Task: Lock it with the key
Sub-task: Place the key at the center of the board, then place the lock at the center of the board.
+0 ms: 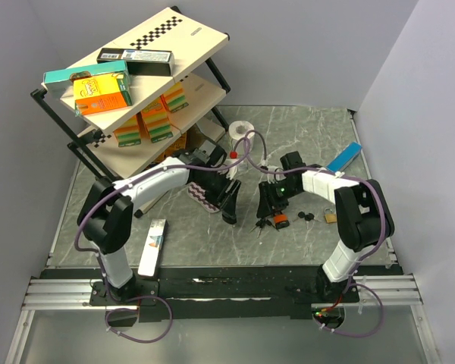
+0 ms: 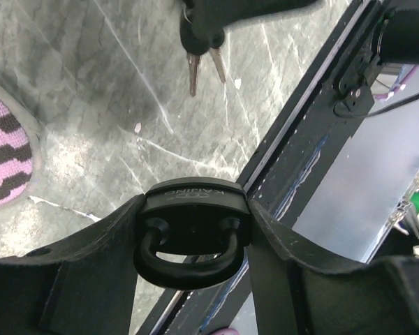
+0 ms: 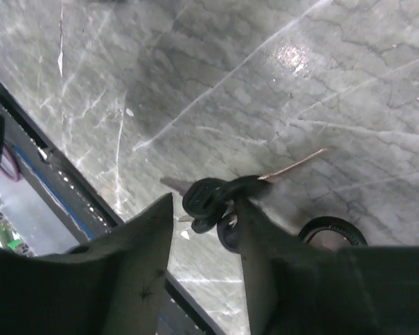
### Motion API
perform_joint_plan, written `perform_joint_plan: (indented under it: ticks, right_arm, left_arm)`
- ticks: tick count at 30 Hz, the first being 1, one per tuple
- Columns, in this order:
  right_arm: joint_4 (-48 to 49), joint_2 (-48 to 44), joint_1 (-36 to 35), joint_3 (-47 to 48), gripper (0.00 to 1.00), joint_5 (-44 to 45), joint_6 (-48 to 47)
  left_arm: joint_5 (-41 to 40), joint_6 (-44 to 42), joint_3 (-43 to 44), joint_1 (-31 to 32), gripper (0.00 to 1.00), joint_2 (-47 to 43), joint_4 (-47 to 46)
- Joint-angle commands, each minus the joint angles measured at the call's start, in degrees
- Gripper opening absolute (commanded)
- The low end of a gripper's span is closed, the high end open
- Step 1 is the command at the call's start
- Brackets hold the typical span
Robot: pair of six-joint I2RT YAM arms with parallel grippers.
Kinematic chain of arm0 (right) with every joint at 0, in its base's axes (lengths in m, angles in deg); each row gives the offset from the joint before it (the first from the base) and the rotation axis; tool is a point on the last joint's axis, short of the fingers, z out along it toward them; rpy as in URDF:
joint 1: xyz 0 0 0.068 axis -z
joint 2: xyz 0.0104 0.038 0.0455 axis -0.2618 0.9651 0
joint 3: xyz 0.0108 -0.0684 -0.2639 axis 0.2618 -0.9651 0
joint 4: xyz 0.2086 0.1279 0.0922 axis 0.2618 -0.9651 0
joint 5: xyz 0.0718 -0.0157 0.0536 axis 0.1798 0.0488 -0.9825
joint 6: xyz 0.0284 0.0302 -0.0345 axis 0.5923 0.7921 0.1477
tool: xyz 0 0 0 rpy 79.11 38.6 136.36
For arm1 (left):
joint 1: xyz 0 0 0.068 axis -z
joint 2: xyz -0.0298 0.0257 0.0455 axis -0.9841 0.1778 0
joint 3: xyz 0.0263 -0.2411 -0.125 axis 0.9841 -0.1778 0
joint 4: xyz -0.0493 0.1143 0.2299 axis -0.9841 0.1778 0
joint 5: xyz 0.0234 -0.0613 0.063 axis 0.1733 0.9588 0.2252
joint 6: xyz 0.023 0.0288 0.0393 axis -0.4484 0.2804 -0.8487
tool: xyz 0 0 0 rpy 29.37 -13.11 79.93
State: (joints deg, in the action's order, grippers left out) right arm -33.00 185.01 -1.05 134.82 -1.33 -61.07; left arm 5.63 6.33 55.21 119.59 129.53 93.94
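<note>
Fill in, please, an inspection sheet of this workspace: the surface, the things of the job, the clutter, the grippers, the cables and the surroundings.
Surface: grey marbled table top; no spill seen.
Job's things: black padlock in the left gripper; keys lying on the table top at the right gripper.
Clutter: brass padlock, small black pieces, blue bar, white roll, striped cloth, white box.
Grippers: left gripper shut on the black padlock; right gripper has its jaws apart, with the keys between them.
Cables: purple cables run along both arms.
Surroundings: tilted shelf rack with boxes, far left; grey walls.
</note>
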Motion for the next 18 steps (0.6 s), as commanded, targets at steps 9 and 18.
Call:
perform_joint_plan:
  ticks: [9, 18]
  right_arm:
    - [1.19, -4.35, 4.00, 5.55, 0.99, -1.82, 6.93]
    - [4.62, -9.98, 7.00, 4.67, 0.99, 1.08, 13.26]
  left_arm:
    - [0.90, 7.84, 3.44, 3.05, 0.01, 5.16, -0.18]
    - [-3.57, 13.03, 1.42, 4.81, 0.01, 7.80, -1.06]
